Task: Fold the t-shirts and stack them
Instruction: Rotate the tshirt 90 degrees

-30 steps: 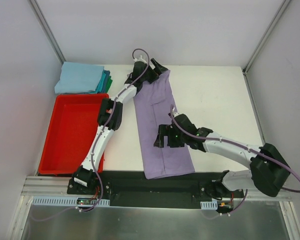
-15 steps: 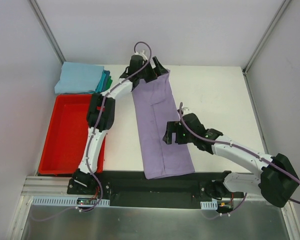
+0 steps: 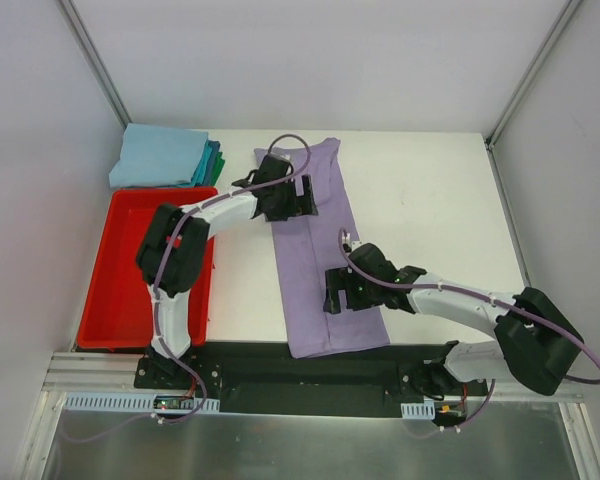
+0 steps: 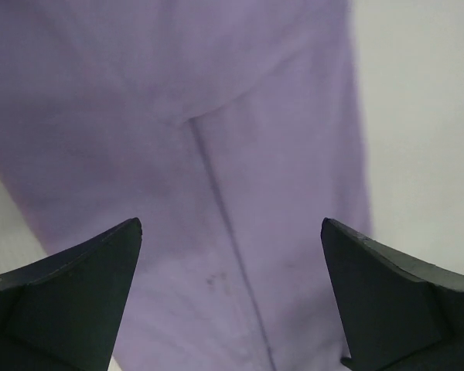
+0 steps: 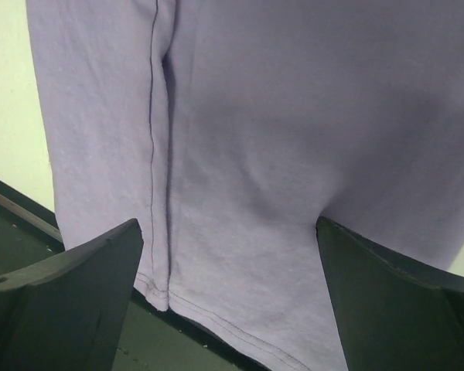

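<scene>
A lavender-purple t-shirt point(image 3: 320, 255) lies folded into a long strip down the middle of the table, its hem over the near edge. My left gripper point(image 3: 302, 197) is open and empty just above the strip's upper part; the cloth point(image 4: 240, 154) fills the left wrist view between the fingers point(image 4: 69, 294). My right gripper point(image 3: 336, 292) is open and empty above the strip's lower part; the right wrist view shows the hem point(image 5: 240, 325) between the fingers point(image 5: 62, 301). A stack of folded shirts, light blue point(image 3: 160, 157) on top with teal and green point(image 3: 214, 162) under it, sits at the far left.
A red plastic bin point(image 3: 140, 265) stands on the left beside the left arm. The black base rail point(image 3: 310, 375) runs along the near edge. Frame posts stand at the back corners. Bare table point(image 3: 430, 200) lies right of the strip.
My left gripper moved from the shirt's far end back toward me over the strip; the far end now lies flat. My right gripper shifted slightly nearer over the lower part.
</scene>
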